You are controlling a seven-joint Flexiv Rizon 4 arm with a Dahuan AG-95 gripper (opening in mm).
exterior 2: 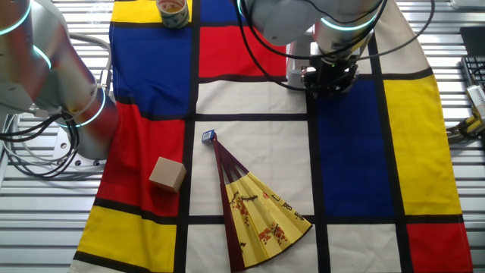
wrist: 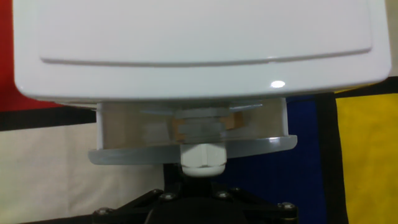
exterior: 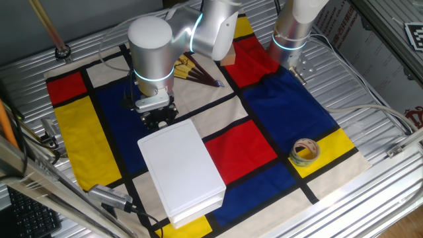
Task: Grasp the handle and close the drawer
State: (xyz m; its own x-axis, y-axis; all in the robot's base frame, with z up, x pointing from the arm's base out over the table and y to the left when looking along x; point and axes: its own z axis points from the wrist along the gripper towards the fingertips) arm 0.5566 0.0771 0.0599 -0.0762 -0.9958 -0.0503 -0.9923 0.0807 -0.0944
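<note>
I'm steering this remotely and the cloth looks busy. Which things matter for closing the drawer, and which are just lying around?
Job:
- handle, in front of the tool
- drawer, partly open
- white box

Lying about:
- tape roll
- folding fan
- wooden cube
- checked cloth

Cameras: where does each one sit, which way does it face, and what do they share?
One fixed view: high, looking down over the white box; arm and claw at its far end.
The other fixed view: opposite side, fan nearest, claw far.
Hand view: on the hand, facing the open drawer and handle.
Both fixed views share the tape roll.
</note>
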